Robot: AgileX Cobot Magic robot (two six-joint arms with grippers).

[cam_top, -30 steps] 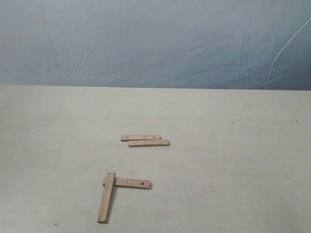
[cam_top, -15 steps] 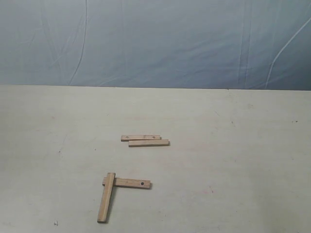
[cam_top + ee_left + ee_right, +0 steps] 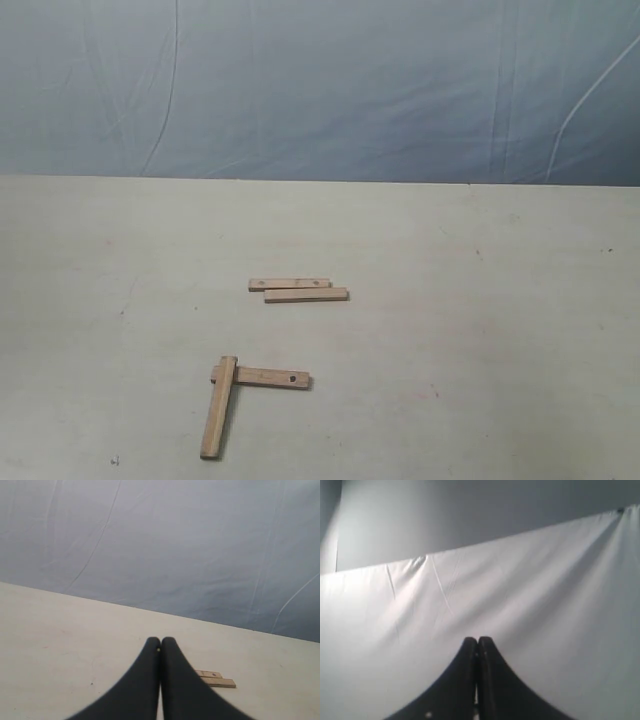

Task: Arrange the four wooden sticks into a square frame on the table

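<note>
Four wooden sticks lie on the pale table (image 3: 480,340). Two of them lie side by side near the middle: one with holes (image 3: 290,284) and one just in front of it (image 3: 307,295). Nearer the front, a stick (image 3: 219,407) running front to back overlaps the left end of a crosswise stick (image 3: 272,378), making an L. No square frame shows. Neither gripper appears in the exterior view. My left gripper (image 3: 160,642) is shut and empty above the table, with the side-by-side pair (image 3: 216,679) beyond it. My right gripper (image 3: 477,641) is shut, facing the backdrop.
A wrinkled blue-grey backdrop (image 3: 320,90) hangs behind the table's far edge. The right wrist view shows the shut gripper, that cloth (image 3: 520,590) and a darker grey area above it.
</note>
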